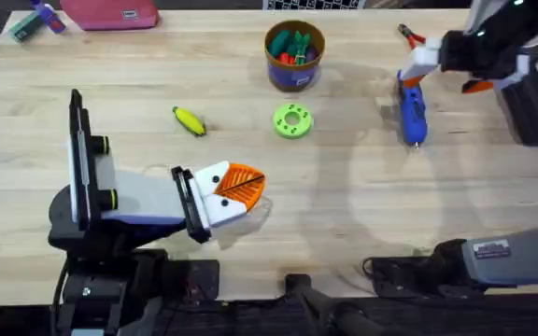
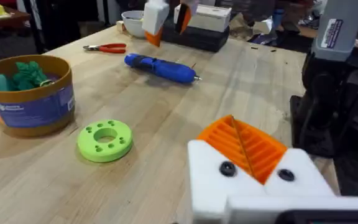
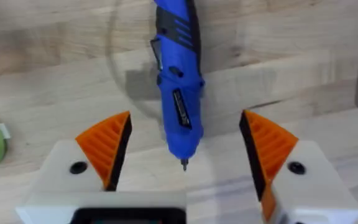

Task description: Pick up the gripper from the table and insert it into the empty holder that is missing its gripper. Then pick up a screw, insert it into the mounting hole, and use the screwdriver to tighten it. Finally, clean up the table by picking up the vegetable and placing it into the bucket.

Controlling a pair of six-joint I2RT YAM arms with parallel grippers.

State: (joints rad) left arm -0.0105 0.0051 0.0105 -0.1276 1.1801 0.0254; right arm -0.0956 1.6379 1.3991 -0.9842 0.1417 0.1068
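- The screwdriver (image 1: 411,114), a smooth blue pen-shaped tool with a thin metal tip, is lying flat on the pale wood-grain table (image 1: 344,215) at the far right, and the right gripper (image 1: 437,70) is hanging over its far end.
- In the right wrist view the screwdriver (image 3: 178,81) is sitting between 2 white blocky fingers with ribbed orange pads (image 3: 107,146), which are spread wide and touching nothing; its upper end is cut off by the frame.
- The left gripper (image 1: 236,189) is resting low near the table's front; its ribbed orange pads (image 2: 244,144) are pressed together on white mounts, each showing 1 dark screw head.
- The yellow oblong vegetable (image 1: 190,120) with a green end is lying on the wood, left of a flat round green disc (image 1: 292,120) ringed with small holes.
- The bucket (image 1: 294,54), round, blue-purple with a yellow-orange rim, is standing beyond the disc, holding green and orange toys; the left wrist view shows a label on its side (image 2: 33,93).
- Red-handled pliers (image 2: 106,48) are lying near the far edge; in the overhead view the right arm is partly hiding them.
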